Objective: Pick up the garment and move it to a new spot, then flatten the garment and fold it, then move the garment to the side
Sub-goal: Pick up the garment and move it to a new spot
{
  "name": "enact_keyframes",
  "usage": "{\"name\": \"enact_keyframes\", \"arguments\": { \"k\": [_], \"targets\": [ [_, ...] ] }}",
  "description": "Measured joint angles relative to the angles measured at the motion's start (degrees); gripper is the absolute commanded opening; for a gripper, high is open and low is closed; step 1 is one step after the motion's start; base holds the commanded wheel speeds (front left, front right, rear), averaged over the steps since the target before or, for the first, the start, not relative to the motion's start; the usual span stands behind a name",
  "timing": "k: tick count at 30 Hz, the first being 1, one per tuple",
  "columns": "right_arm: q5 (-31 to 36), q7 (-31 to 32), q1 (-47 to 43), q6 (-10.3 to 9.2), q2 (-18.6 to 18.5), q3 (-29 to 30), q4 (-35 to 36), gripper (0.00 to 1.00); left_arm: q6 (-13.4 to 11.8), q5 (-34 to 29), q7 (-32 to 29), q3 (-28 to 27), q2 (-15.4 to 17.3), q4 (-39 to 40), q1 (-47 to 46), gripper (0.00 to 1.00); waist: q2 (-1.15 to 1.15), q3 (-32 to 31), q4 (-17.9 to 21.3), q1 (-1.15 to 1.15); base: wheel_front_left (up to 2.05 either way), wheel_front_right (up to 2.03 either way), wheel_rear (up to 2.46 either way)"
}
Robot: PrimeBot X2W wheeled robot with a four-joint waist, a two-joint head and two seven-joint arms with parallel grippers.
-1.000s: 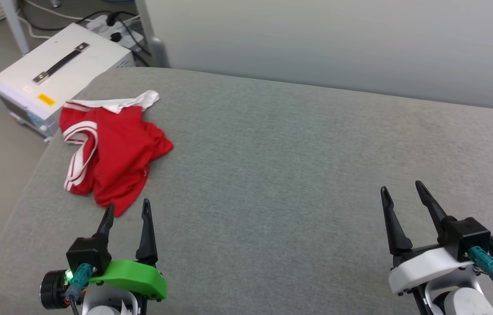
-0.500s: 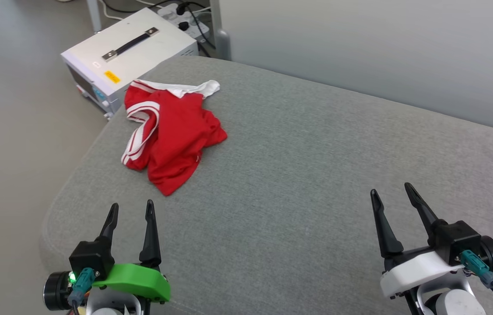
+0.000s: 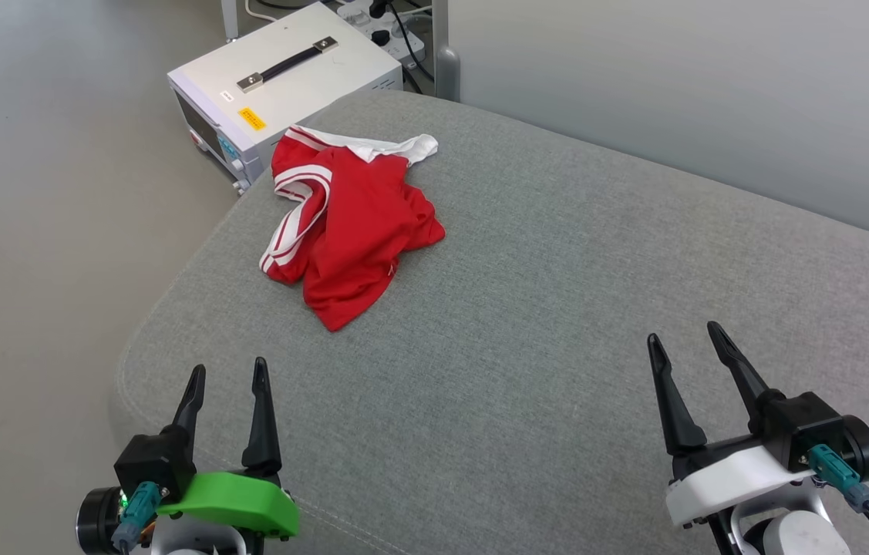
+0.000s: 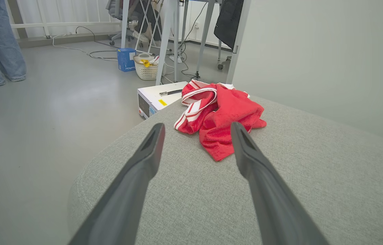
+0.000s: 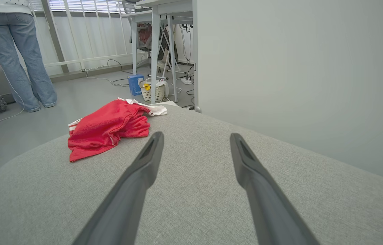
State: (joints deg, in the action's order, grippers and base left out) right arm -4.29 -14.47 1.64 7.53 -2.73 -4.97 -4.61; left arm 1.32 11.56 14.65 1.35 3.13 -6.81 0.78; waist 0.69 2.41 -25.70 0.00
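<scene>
The garment lies crumpled near the far left corner of the grey cushioned surface, red with white striped trim and a white sleeve at its far edge; its print is hidden in the folds. In the left wrist view the garment sits just beyond my open fingers. From the right wrist it is the red heap, the garment, ahead to the left. My left gripper hovers open at the lower left, well short of the cloth. My right gripper stands open at the lower right, empty.
A white box with a black handle stands on the floor just past the surface's far left corner, with a power strip and cables behind it. A pale wall backs the surface. A person in jeans stands across the room.
The head camera has swung to the left, so the garment and white box sit further right in the picture. The garment itself lies as before, and both grippers stay open.
</scene>
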Motion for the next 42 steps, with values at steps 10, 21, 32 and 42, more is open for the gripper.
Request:
{"name": "enact_keyframes", "arguments": {
  "k": [10, 21, 32, 42],
  "targets": [
    [2.46, -0.02, 2.65, 0.01, 0.00, 0.10, 1.21, 1.00, 3.30, 0.69, 0.01, 0.69, 0.05, -4.82, -4.75, 1.00, 0.00, 4.57, 1.76, 0.00, 0.00, 0.00, 0.00],
    [6.12, -0.24, 7.73, 0.01, 0.05, 1.00, 3.14, 1.00, 6.00, 9.81, -12.40, 8.83, 10.26, -23.64, -32.04, 1.00, 0.00, 14.27, 5.66, 0.00, 0.00, 0.00, 0.00],
    [6.22, -0.24, 11.69, 0.00, 0.03, 0.24, 4.82, 1.00, 6.01, 30.43, -36.66, 17.74, 25.82, -26.84, -50.13, 1.00, 0.00, 23.92, 11.39, 0.01, 0.00, 0.00, 0.00],
    [4.42, -0.25, 12.83, 0.00, 0.00, -0.68, 5.49, 1.00, 6.01, 39.19, -48.99, 19.33, 29.94, -31.77, -54.51, 1.00, 0.00, 30.18, 16.84, 0.01, 0.00, 0.00, 0.00]
  ]
}}
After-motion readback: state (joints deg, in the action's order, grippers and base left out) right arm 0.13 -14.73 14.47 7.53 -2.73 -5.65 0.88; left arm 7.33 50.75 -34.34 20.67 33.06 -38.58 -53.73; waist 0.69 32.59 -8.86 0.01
